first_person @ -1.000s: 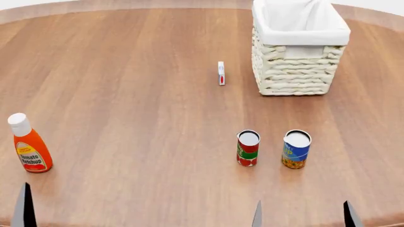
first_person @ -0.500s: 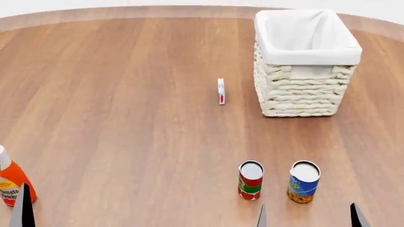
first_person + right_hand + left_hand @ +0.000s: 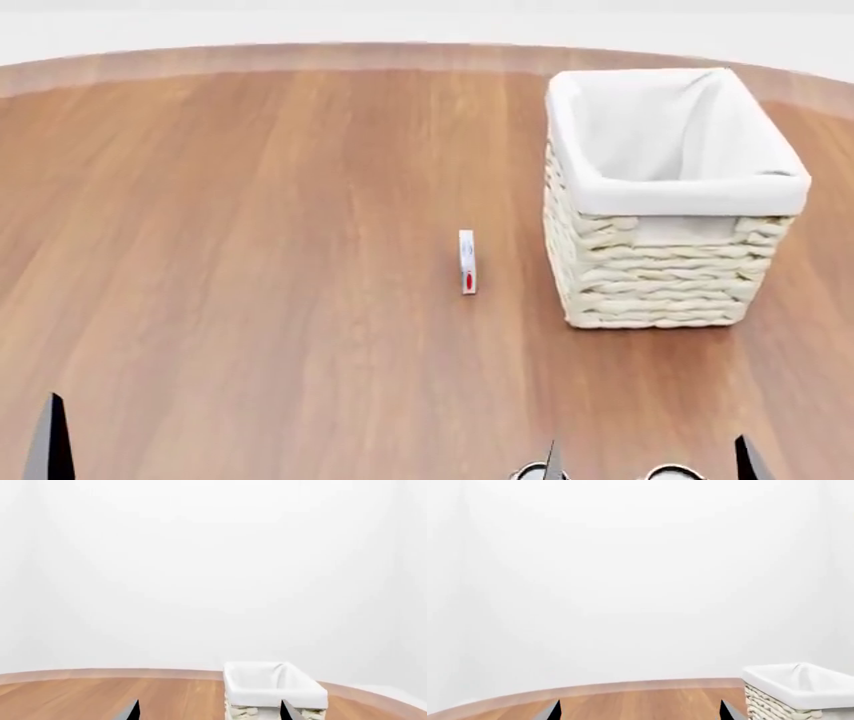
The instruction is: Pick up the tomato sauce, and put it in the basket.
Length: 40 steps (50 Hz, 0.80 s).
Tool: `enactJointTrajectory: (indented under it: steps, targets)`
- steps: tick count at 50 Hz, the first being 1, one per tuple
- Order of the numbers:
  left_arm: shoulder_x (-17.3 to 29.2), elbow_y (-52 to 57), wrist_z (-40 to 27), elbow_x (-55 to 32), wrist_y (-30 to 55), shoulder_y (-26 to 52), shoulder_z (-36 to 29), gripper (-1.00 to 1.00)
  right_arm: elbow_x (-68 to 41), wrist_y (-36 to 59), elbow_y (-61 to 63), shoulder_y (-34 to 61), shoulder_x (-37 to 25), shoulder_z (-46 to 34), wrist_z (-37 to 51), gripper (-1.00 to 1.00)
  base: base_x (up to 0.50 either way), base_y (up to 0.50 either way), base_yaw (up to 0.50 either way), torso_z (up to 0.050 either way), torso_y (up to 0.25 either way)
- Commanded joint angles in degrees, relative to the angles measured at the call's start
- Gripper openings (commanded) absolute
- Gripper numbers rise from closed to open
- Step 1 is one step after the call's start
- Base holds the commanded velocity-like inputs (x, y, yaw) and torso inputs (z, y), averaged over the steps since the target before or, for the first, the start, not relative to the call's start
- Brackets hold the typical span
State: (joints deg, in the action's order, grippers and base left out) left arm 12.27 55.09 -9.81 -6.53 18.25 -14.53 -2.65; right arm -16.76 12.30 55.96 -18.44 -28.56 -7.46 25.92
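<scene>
The tomato sauce (image 3: 529, 473) shows only as a sliver of its silver top at the bottom edge of the head view, just left of my right gripper's near fingertip. The basket (image 3: 667, 270), cream wicker with a white liner, stands at the back right. It also shows in the left wrist view (image 3: 800, 692) and the right wrist view (image 3: 273, 690). My right gripper (image 3: 647, 466) is open and empty, its tips pointing forward, high above the table. My left gripper (image 3: 639, 713) is open and empty, with one fingertip (image 3: 51, 445) at the head view's lower left.
The top of a second can (image 3: 674, 472) peeks in at the bottom edge beside the tomato sauce. A small white and red box (image 3: 466, 262) stands on the wooden table (image 3: 240, 250) left of the basket. The table's round far edge lies behind.
I have moved forward, toward the table. The basket and box have slid down the picture, the two cans have dropped to the bottom edge, and the ketchup bottle has left the view.
</scene>
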Motion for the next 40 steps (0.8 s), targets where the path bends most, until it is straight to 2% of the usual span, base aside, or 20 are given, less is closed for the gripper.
enactJointTrajectory:
  steps: [1, 32, 40]
  targets:
    - [0.3, -0.7, -0.6, 0.3, -1.2, -0.5, -0.8, 1.00, -0.3, -0.9, -0.8, -0.2, -0.4, -0.2, 0.3, 1.00, 0.45, 0.00, 0.00, 0.000, 0.000]
    - [1.9, -0.3, -2.1, -1.4, -1.1, -0.4, -1.0, 1.00, 0.0, -1.2, -1.3, -0.2, -1.1, -1.1, 1.2, 1.00, 0.45, 0.00, 0.00, 0.000, 0.001]
    - [2.3, -1.2, -2.6, -1.8, -1.8, -0.4, -1.2, 1.00, 1.2, -4.0, -2.6, -2.2, -1.0, -1.3, 1.1, 1.00, 0.04, 0.00, 0.00, 0.000, 0.001]
